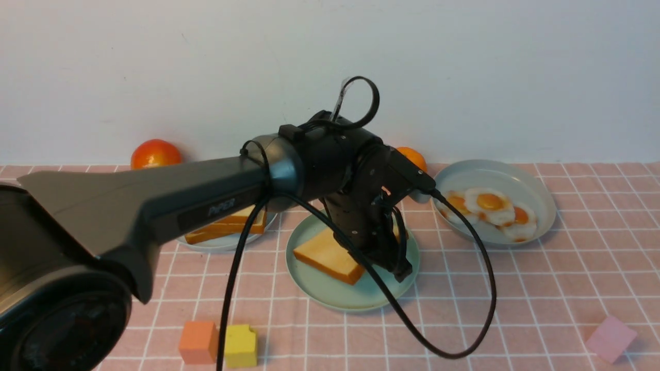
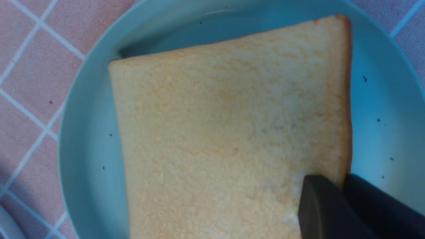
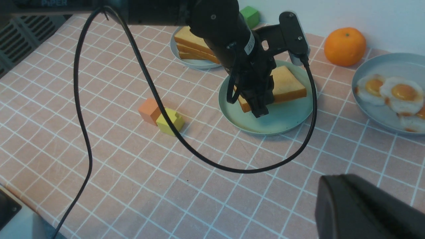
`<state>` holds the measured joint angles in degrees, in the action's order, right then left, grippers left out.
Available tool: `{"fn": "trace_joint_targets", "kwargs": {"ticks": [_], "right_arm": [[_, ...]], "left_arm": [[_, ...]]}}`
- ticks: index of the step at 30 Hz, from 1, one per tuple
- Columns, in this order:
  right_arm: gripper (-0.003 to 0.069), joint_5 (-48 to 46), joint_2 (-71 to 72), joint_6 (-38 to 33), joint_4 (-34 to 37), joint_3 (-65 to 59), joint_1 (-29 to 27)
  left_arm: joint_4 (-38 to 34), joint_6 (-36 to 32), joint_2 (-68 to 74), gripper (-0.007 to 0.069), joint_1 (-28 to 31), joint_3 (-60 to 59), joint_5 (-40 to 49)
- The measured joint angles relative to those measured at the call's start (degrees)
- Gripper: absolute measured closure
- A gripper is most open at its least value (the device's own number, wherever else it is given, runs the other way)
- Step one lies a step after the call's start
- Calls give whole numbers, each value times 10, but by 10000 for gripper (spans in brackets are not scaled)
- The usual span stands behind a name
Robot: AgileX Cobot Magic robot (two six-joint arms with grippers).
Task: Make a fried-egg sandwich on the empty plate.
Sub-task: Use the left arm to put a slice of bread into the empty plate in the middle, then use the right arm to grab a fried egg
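One golden toast slice lies over the mint-green empty plate at the table's middle. My left gripper reaches down onto the plate and is shut on that slice's crust edge. In the left wrist view the toast slice fills the plate, with the left gripper pinching one corner. The fried eggs sit in the grey-blue dish to the right. My right gripper hangs shut above bare cloth, well short of the plate, holding nothing.
A pile of toast slices sits on a pale plate behind my left arm. A red-orange fruit and an orange stand by the wall. Orange, yellow and pink blocks lie near the front edge. A black cable loops beside the plate.
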<state>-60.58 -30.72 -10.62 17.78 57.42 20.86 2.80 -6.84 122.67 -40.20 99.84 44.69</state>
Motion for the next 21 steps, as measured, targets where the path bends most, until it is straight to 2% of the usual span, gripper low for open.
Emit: {"fn": "trace_joint_targets", "kwargs": {"ticks": [2, 6, 7, 10, 13, 17, 21], "right_arm": [[614, 0, 0, 0, 0, 0, 0], [611, -1, 0, 0, 0, 0, 0], [610, -1, 0, 0, 0, 0, 0], [605, -3, 0, 0, 0, 0, 0], [602, -7, 0, 0, 0, 0, 0], [597, -9, 0, 0, 0, 0, 0], [594, -9, -11, 0, -3, 0, 0]], "left_arm": [[0, 0, 0, 519, 0, 0, 0], [0, 0, 0, 393, 0, 0, 0], [0, 0, 0, 386, 0, 0, 0], [-2, 10, -3, 275, 0, 0, 1], [-2, 30, -14, 209, 0, 0, 4], [-5, 61, -50, 181, 0, 0, 35], [-28, 82, -124, 199, 0, 0, 74]]}}
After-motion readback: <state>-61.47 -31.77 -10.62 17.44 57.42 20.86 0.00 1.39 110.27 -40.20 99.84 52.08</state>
